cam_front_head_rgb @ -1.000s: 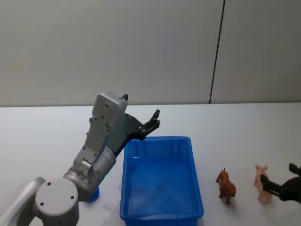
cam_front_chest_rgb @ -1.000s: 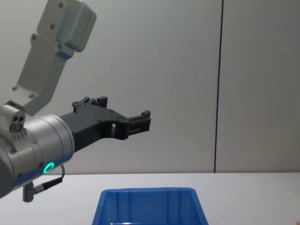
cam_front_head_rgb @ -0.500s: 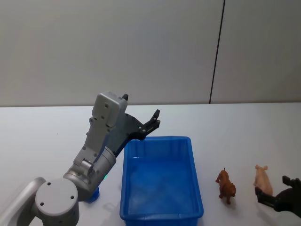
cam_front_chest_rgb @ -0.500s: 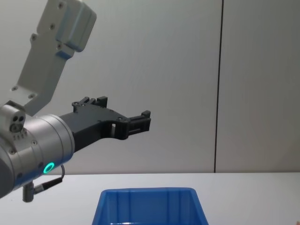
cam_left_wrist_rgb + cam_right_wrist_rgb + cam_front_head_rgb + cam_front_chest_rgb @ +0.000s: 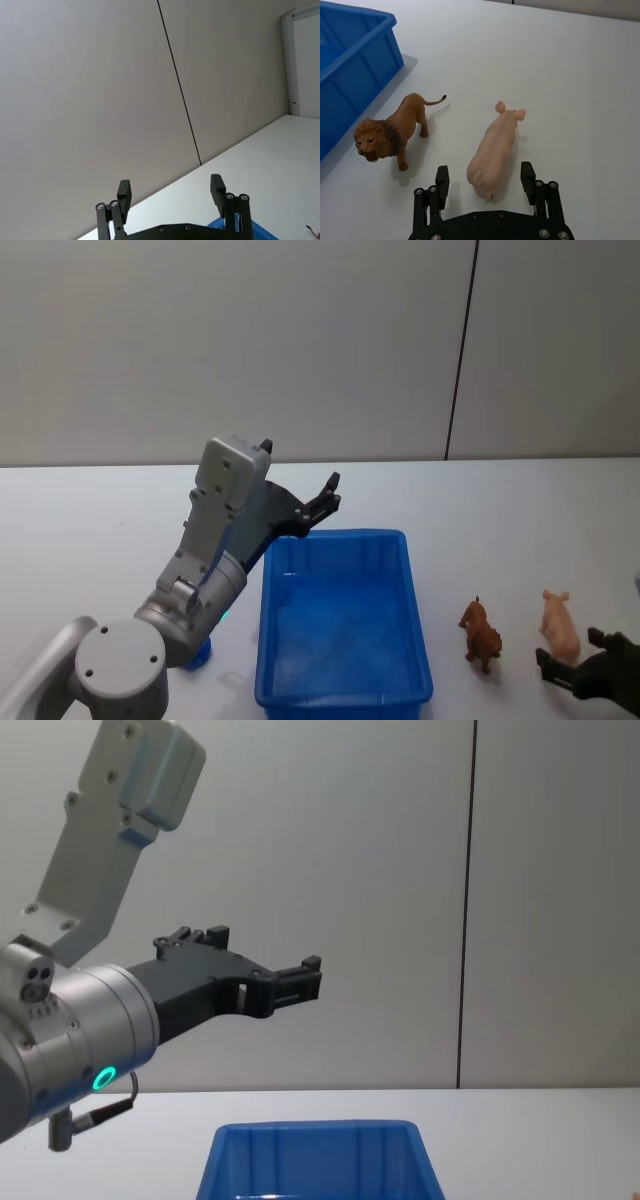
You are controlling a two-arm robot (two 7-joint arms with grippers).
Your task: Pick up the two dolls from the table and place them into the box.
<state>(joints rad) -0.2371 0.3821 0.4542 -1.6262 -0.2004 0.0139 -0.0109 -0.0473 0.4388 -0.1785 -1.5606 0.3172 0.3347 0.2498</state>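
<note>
Lowered, the open right hand (image 5: pixel 484 171) now brackets only the pig (image 5: pixel 495 145)'s rump; regrasp looks needed. Left hand (image 5: pixel 170 182) hangs open, parked beyond the box (image 5: pixel 345 537).

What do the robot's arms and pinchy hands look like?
The left arm is silver-grey, with round joints and a boxy pale-grey link. It has a glowing green ring light and a thin grey cable underneath. The left end effector and right end effector are matt black, each with two flat fingers hinged by small silver screws.
</note>
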